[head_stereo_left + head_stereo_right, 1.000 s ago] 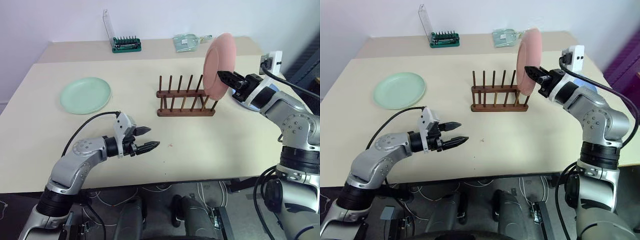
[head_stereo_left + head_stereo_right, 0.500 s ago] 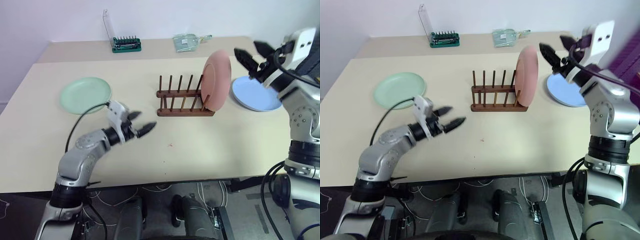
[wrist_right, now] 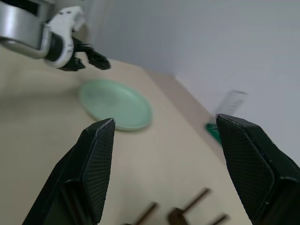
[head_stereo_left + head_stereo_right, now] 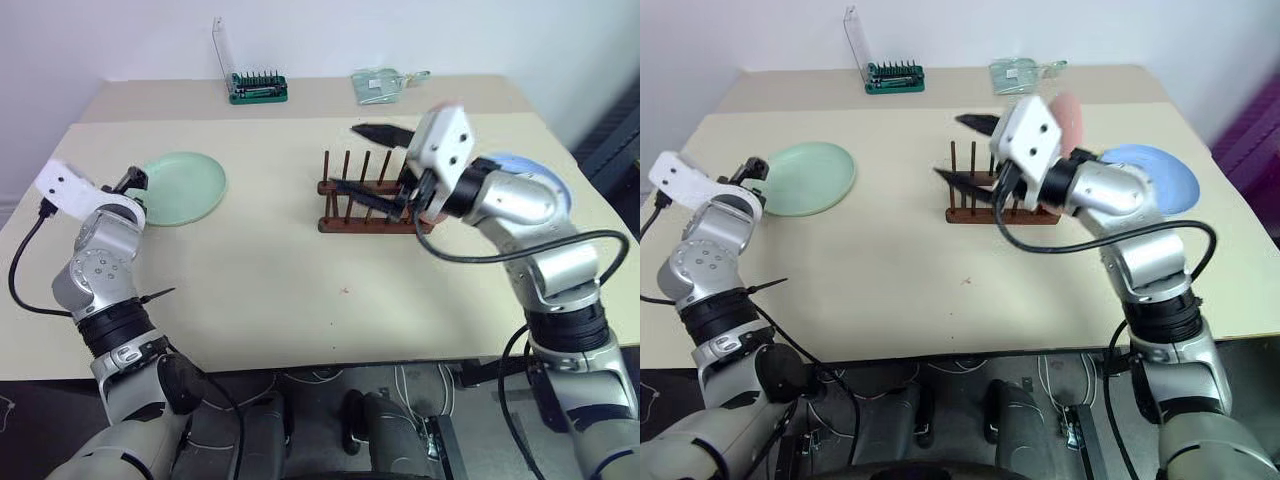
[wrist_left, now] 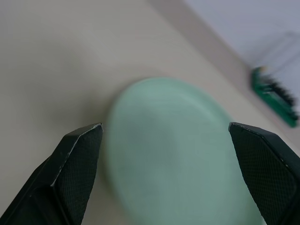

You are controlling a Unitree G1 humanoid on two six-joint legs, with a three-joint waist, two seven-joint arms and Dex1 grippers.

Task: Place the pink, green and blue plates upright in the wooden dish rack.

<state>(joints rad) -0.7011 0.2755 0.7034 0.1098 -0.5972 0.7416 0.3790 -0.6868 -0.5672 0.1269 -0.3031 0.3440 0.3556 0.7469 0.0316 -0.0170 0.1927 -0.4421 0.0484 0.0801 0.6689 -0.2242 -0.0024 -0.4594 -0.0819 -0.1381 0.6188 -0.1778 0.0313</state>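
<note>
Behind right tool [image 4: 365, 158], pink plate [image 4: 1068, 112] mostly hidden

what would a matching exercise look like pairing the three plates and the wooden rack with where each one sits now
Things:
1. round pale green plate
2. round pink plate
3. round light blue plate
4. dark brown wooden dish rack

Places:
A. standing upright at the rack's right end
B. flat on the table, far right
C. middle of the table
D. flat on the table, left, near the left gripper

Pairs: 1-D, 2-A, 3-B, 4-C
</note>
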